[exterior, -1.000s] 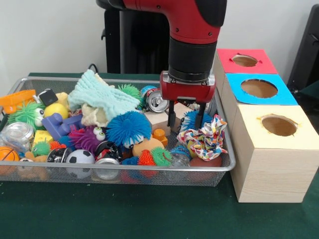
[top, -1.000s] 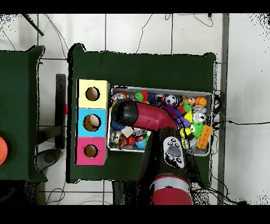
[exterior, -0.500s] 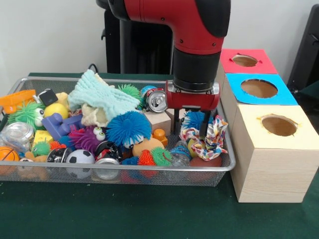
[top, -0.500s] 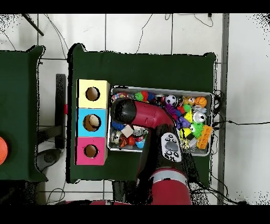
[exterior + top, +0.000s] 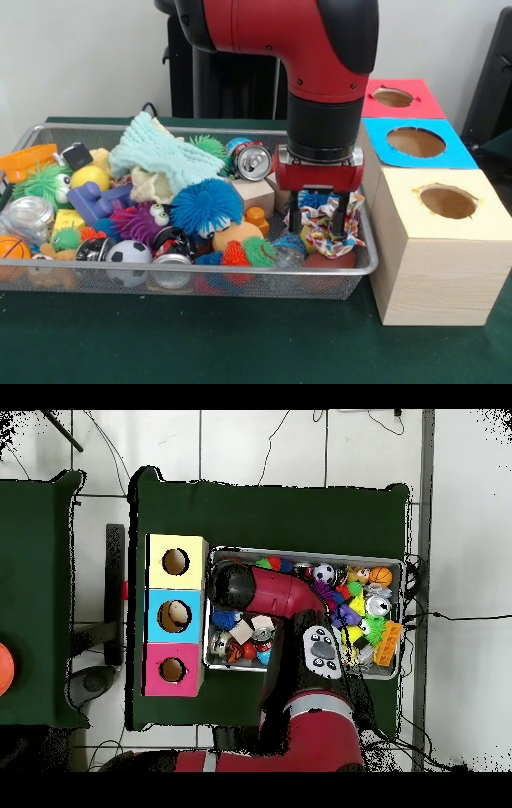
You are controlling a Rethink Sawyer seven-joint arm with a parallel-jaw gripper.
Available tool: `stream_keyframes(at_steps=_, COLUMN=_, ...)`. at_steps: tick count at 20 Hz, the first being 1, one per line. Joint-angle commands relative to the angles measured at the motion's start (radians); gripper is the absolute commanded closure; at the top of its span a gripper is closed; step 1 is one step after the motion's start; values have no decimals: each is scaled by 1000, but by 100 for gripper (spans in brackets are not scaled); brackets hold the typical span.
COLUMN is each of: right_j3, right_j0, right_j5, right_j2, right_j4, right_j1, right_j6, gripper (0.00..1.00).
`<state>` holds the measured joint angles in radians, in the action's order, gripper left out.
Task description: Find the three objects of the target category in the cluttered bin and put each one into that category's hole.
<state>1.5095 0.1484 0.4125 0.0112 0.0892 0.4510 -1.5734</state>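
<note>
Reaching down into the right end of the wire-mesh bin [image 5: 200, 276], the red and black arm [image 5: 320, 64] holds its gripper [image 5: 318, 226] low among the clutter, and the two black fingers [image 5: 294, 218] stand either side of a crumpled multicoloured patterned cloth [image 5: 328, 232], pressed into its folds; grip is still open around the cloth, though the fabric hides the fingertips. Cloth lies against the bin's right wall, beside the yellow-topped wooden box [image 5: 436, 240], with a blue spiky ball [image 5: 314, 198] just behind it between the fingers. Left of the gripper: a pale wooden block [image 5: 254, 192], a crushed drink can [image 5: 250, 160] resting on top of the heap, a large blue spiky rubber ball [image 5: 206, 206], a purple spiky toy with googly eyes [image 5: 140, 222], and a light teal knitted cloth [image 5: 160, 152] draped over the pile toward the back. A small soccer ball [image 5: 128, 254] and a small orange basketball [image 5: 12, 248] sit along the near wall at the left. Three boxes stand in a row right of the bin, each with a round hole on top: yellow nearest, blue-topped box [image 5: 416, 144] in the middle, red-topped box [image 5: 394, 98] farthest. Overhead view: arm's elbow [image 5: 232, 587] covers the bin's end next to the boxes [image 5: 176, 615]; gripper hidden beneath it there.
</note>
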Motion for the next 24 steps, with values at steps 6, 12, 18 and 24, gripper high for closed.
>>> stream_keyframes(at_steps=6, right_j3=-26, right_j0=39, right_j5=15, right_j2=-91, right_j4=37, right_j1=21, right_j6=-144, gripper=0)
stream_keyframes(at_steps=12, right_j3=-19, right_j0=41, right_j5=89, right_j2=-88, right_j4=43, right_j1=83, right_j6=-135, gripper=0)
stream_keyframes(at_steps=18, right_j3=-3, right_j0=47, right_j5=103, right_j2=-69, right_j4=28, right_j1=86, right_j6=-130, gripper=0)
stream_keyframes(at_steps=24, right_j3=-3, right_j0=73, right_j5=-32, right_j2=-80, right_j4=-12, right_j1=-28, right_j6=-114, gripper=0)
